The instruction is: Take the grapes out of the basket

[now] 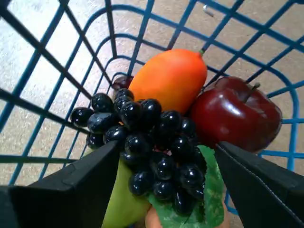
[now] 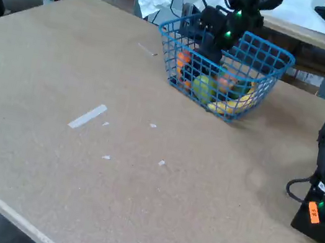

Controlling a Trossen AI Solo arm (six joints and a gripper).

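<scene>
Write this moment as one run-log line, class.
phase: reaching | claw: open, straddling grapes | grapes: in basket, on orange fruit, beside red apple | lifted: no

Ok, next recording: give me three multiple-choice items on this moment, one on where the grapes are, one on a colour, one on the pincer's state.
1. Where are the grapes?
A. Inside the basket, on top of other fruit
B. On the bare table beside the basket
C. Lifted clear above the basket rim

2. What colour is the elongated fruit just behind the grapes in the wrist view?
A. Blue
B. Orange
C. White

3. How does the pincer stand?
A. Shut tight on the red apple
B. Out of view in both pictures
C. Open, one finger on each side of the grapes

Answers: 1 A, the wrist view shows blue mesh walls all around the bunch; 2 B, it is orange, next to the dark red apple; 3 C, both black fingers stand apart with the bunch between them.
</scene>
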